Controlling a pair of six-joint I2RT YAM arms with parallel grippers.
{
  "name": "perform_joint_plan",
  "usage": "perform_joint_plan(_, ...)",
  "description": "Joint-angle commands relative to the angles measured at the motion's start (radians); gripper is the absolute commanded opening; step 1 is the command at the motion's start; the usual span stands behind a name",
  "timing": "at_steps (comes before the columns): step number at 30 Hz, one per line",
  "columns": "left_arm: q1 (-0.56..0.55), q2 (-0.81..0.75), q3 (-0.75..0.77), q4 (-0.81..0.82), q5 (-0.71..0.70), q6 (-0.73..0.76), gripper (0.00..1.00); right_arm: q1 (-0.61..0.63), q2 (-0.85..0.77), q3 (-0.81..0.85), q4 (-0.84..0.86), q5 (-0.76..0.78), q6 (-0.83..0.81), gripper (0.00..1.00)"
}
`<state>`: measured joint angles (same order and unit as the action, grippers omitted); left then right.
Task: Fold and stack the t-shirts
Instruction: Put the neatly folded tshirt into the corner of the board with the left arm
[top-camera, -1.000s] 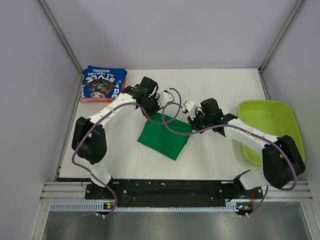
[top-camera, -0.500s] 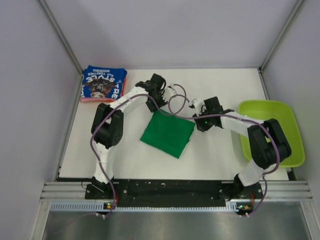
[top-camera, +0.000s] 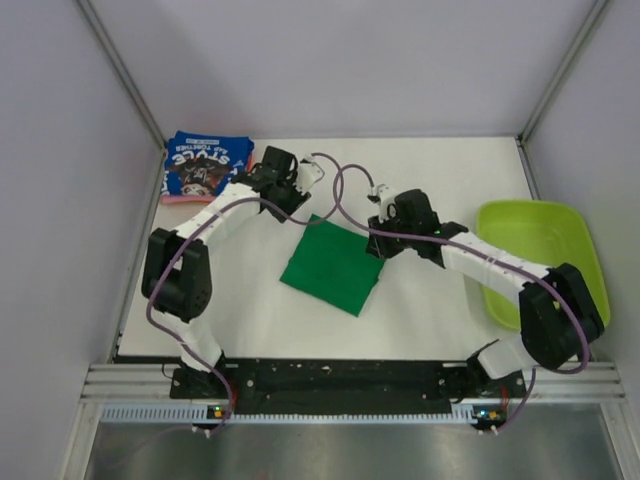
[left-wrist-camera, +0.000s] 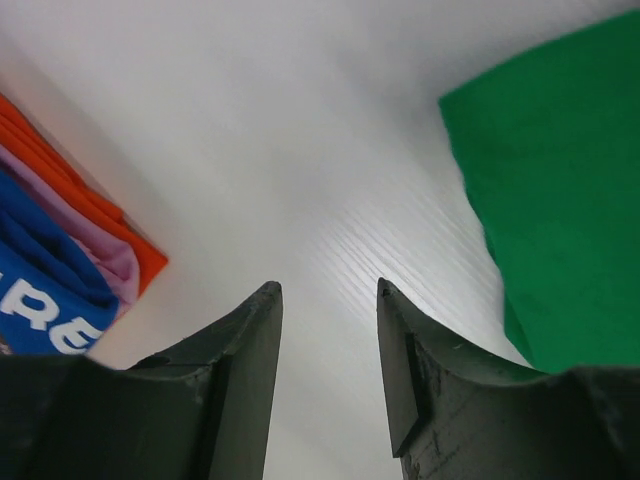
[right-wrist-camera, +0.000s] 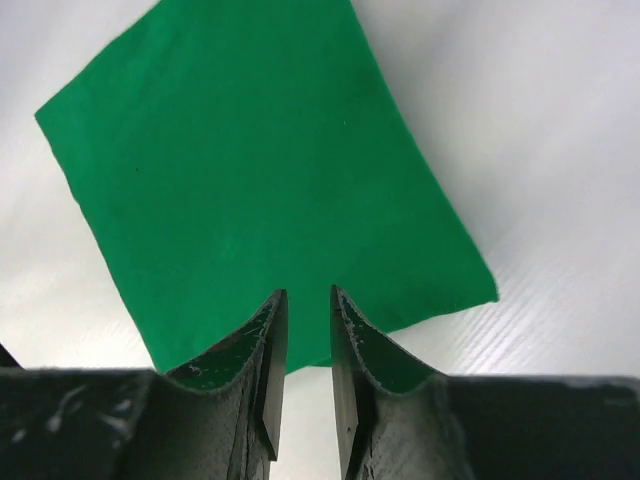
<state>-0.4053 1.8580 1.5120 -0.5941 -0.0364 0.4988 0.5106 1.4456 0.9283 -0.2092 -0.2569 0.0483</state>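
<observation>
Top external view. The plain bright green t-shirt (top-camera: 333, 265), folded to a flat, nearly square panel, lay cornerwise on the white table (top-camera: 450, 165), with one corner pointing away from the arm bases. Its slightly longer edges ran from that far corner toward its right-hand corner. All places below are given from this shirt. Beyond it to the left, well apart, sat the blue t-shirt with white lettering (top-camera: 205, 167), folded on top of the orange-pink t-shirt (left-wrist-camera: 80, 190). To its right, well apart, stood the lime-green hard plastic tub (top-camera: 590, 270).

Left wrist view. Your left gripper (left-wrist-camera: 328, 290) hung just off the shirt's far corner, on the stack side. Its fingers were spread, with only bare table between them. The green cloth lay to the right of the fingers and the stack to their left.

Right wrist view. Your right gripper (right-wrist-camera: 308, 292) stood at the shirt's far-right edge. Its fingers were drawn close, leaving a narrow gap, and pinched nothing. The cloth lay straight ahead of them.

Judgement: the fold looked complete, and the transfer onto the stack was not yet done. The right arm was better placed on the shirt, while the left was nearer the stack. You would need an edge between the fingers before any lift.
</observation>
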Motion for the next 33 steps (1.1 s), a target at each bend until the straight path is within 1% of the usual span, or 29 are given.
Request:
perform_joint_plan(1,-0.006,-0.169,-0.148,0.063,0.156,-0.051,0.47,0.012,0.089,-0.043,0.062,0.028,0.229,0.22)
perform_joint_plan(3,-0.006,-0.21,-0.209,0.077,0.153,-0.054,0.47,0.002,0.171,0.001,0.062,0.044,0.231,0.2)
perform_joint_plan(6,-0.004,-0.249,-0.272,0.093,0.148,-0.086,0.47,-0.047,0.321,0.168,0.002,0.041,0.232,0.11)
perform_joint_plan(8,0.0,-0.26,-0.291,0.105,0.153,-0.146,0.48,-0.09,0.393,0.257,-0.019,0.028,0.249,0.1)
perform_joint_plan(10,0.011,-0.255,-0.289,0.114,0.168,-0.239,0.5,-0.103,0.435,0.32,-0.039,0.041,0.252,0.12)
perform_joint_plan(13,0.023,-0.208,-0.262,0.1,0.242,-0.386,0.53,-0.103,0.446,0.379,-0.074,0.057,0.239,0.2)
perform_joint_plan(16,0.023,-0.128,-0.231,0.082,0.315,-0.495,0.55,-0.103,0.397,0.38,-0.104,0.08,0.232,0.29)
perform_joint_plan(17,0.025,-0.097,-0.227,0.082,0.323,-0.552,0.55,-0.103,0.356,0.36,-0.104,0.088,0.229,0.32)
perform_joint_plan(19,0.026,-0.054,-0.217,0.089,0.342,-0.603,0.56,-0.103,0.291,0.307,-0.105,0.107,0.223,0.36)
perform_joint_plan(21,0.036,-0.028,-0.223,0.112,0.342,-0.649,0.57,-0.103,0.221,0.249,-0.102,0.111,0.211,0.44)
perform_joint_plan(22,0.042,-0.019,-0.23,0.126,0.339,-0.675,0.57,-0.103,0.182,0.207,-0.102,0.107,0.206,0.48)
perform_joint_plan(24,0.052,-0.002,-0.243,0.151,0.333,-0.706,0.58,-0.101,0.118,0.153,-0.104,0.104,0.203,0.62)
perform_joint_plan(27,0.054,0.056,-0.231,0.151,0.369,-0.721,0.58,-0.101,0.023,0.077,-0.101,0.088,0.199,0.94)
perform_joint_plan(28,0.054,0.07,-0.225,0.145,0.392,-0.727,0.57,-0.103,-0.011,0.057,-0.101,0.088,0.2,0.99)
perform_joint_plan(29,0.054,0.104,-0.22,0.14,0.423,-0.736,0.57,-0.101,-0.039,0.037,-0.101,0.093,0.2,0.99)
perform_joint_plan(31,0.054,0.15,-0.207,0.129,0.49,-0.753,0.51,-0.101,-0.089,0.009,-0.101,0.097,0.206,0.99)
perform_joint_plan(32,0.054,0.176,-0.194,0.113,0.533,-0.761,0.44,-0.101,-0.118,0.0,-0.101,0.099,0.205,0.99)
perform_joint_plan(33,0.056,0.194,-0.179,0.099,0.567,-0.764,0.29,-0.103,-0.137,-0.006,-0.102,0.099,0.205,0.99)
